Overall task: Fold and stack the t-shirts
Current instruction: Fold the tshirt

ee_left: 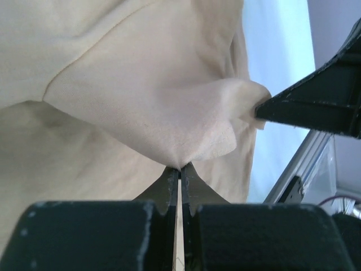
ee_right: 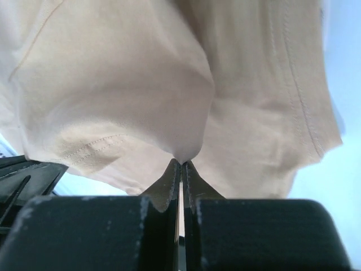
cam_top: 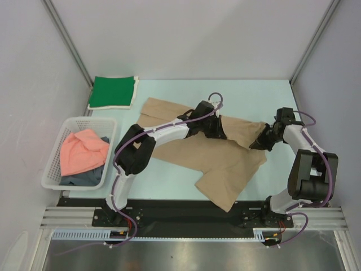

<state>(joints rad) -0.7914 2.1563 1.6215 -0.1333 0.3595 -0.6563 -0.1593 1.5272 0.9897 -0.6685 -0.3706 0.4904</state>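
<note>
A tan t-shirt is spread across the middle of the table. Its cloth is pinched by the left jaws and, nearer the right edge, by the right jaws. A green t-shirt is laid folded at the far left corner. A pink t-shirt and a grey-blue t-shirt are heaped in a basket at the left edge.
</note>
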